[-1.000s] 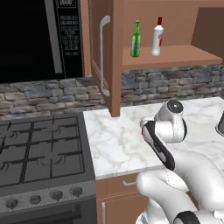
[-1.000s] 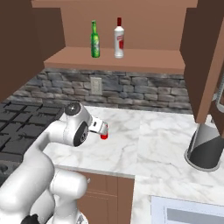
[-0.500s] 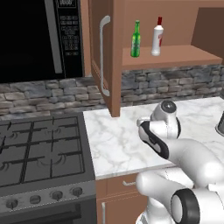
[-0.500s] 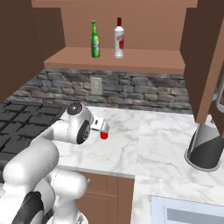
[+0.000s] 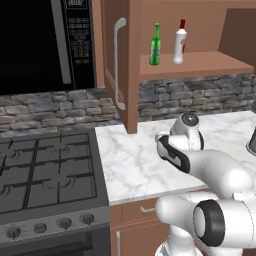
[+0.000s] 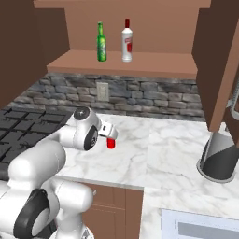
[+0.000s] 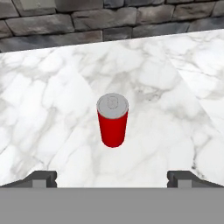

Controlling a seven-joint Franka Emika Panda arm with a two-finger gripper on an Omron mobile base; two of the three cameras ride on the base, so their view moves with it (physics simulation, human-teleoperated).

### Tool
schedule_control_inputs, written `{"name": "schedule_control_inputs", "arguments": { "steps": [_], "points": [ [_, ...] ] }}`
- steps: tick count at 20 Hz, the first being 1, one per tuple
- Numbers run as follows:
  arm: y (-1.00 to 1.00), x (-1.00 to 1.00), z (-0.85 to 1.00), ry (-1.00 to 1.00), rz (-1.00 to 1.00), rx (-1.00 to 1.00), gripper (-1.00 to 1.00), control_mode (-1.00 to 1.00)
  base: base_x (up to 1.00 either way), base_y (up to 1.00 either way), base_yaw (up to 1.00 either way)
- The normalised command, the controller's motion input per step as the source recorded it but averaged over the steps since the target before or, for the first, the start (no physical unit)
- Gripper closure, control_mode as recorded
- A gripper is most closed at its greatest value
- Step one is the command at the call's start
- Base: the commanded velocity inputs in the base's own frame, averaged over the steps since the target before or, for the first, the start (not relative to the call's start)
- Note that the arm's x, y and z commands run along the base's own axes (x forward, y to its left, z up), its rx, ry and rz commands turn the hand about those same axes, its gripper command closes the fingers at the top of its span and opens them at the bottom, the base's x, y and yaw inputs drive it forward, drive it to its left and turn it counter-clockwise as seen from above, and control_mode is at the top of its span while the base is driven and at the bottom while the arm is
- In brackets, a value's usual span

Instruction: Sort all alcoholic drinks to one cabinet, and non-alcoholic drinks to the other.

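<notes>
My tool [image 7: 112,178], jaws wide apart, faces an upright red can [image 7: 113,120]: probably light, rigid, slick; grip mid-body.

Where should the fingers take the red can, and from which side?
Grip the can around the middle of its round wall, coming straight on from the hand's present side. It stands upright and alone on the counter, ahead of the open fingers.

a black microwave [image 5: 35,47] hangs above a gas stove [image 5: 45,172] with a row of knobs [image 5: 50,226] on its front, beside a white marble counter [image 6: 172,154] backed by grey stone wall [image 6: 149,100] bearing an outlet [image 6: 102,90], and a grey cone-shaped vessel [image 6: 219,156] stands on the counter.
</notes>
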Motion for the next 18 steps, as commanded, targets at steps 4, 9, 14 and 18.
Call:
{"name": "schedule_control_inputs", "arguments": {
  "steps": [4, 9, 14, 18],
  "points": [
    [0.00, 0.19, -0.07, 0.00, 0.00, 0.00, -1.00, -1.00, 0.00, 0.00, 0.00],
    [0.00, 0.13, -0.09, 0.00, 0.00, 0.00, -1.00, -1.00, 0.00, 0.00, 0.00],
    [0.00, 0.10, -0.10, 0.00, 0.00, 0.00, -1.00, -1.00, 0.00, 0.00, 0.00],
    [0.00, 0.08, -0.10, 0.00, 0.00, 0.00, -1.00, -1.00, 0.00, 0.00, 0.00]
  ]
}}
